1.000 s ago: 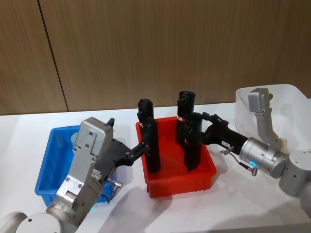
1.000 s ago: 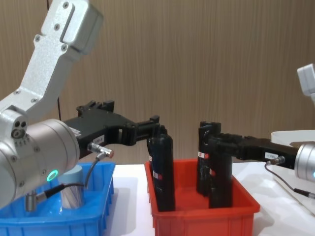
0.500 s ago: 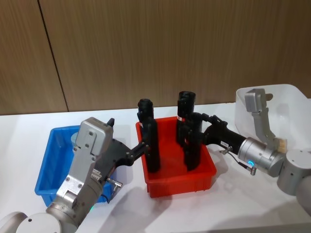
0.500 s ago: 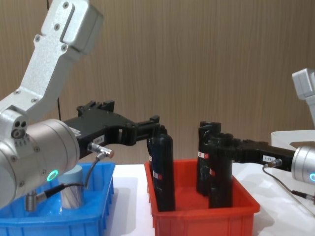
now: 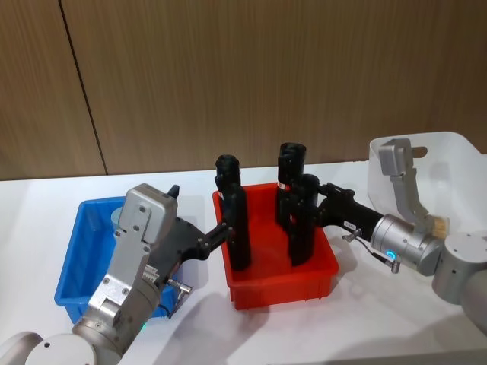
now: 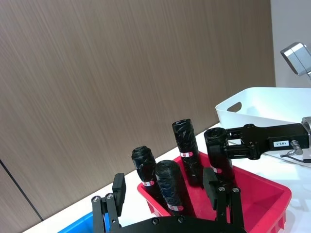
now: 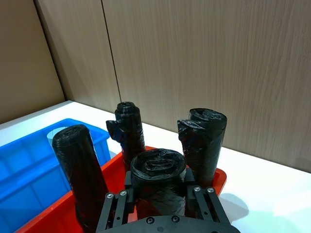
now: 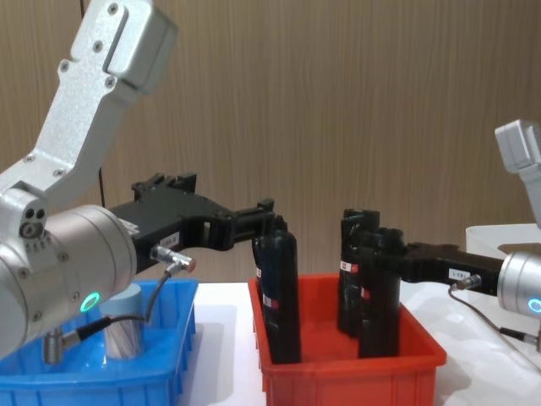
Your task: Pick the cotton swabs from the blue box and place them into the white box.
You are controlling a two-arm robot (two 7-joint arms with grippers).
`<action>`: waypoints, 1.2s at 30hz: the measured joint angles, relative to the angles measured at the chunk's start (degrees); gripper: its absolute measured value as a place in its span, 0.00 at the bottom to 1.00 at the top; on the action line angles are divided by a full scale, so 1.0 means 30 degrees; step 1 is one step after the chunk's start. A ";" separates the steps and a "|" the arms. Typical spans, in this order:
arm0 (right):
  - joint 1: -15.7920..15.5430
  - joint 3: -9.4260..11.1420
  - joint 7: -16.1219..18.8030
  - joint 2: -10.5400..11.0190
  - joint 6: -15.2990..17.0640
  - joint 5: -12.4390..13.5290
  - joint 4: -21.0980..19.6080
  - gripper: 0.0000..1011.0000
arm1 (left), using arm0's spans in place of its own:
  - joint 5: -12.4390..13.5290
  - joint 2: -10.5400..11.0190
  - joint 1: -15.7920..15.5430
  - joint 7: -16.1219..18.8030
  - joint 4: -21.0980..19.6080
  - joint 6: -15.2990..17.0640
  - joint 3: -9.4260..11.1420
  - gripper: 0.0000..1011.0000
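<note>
- Right gripper [image 5: 310, 207]: fingers closing around 1 black roll [image 5: 301, 228] standing in the red bin [image 5: 323, 270].
- Left gripper [image 8: 272, 222]: open and empty, short of the black rolls.
- Cotton swabs [image 8: 124, 330]: 1 cylinder (grey-blue lid) upright in the blue box [image 8: 173, 359].
- White box [image 5: 455, 156]: right of the red bin.

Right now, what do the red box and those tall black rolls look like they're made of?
The red box looks like hard, smooth plastic: even colour, a moulded rim and a slight shine. The black rolls look like thin plastic film wound tight, perhaps bags: crinkled, glossy tops and red-and-white paper-like labels. The right gripper is closing on one; the left gripper sits open and empty.
</note>
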 joint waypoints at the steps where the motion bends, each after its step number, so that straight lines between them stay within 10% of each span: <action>1: 0.0033 0.0002 -0.0006 -0.0011 -0.0035 -0.0007 0.0062 0.57 | 0.0000 0.0000 0.0000 0.0000 0.0000 0.0000 -0.0001 0.99; 16: 0.0100 0.0330 -0.0531 -0.0025 -0.0486 -0.0070 -0.0410 0.48 | 0.0000 0.0000 0.0000 -0.0001 0.0000 0.0000 0.0000 0.99; 36: -0.6967 0.1032 -0.6452 0.2127 0.6193 0.0021 -1.6665 0.42 | -0.0001 0.0001 0.0001 -0.0001 0.0000 0.0001 -0.0001 0.99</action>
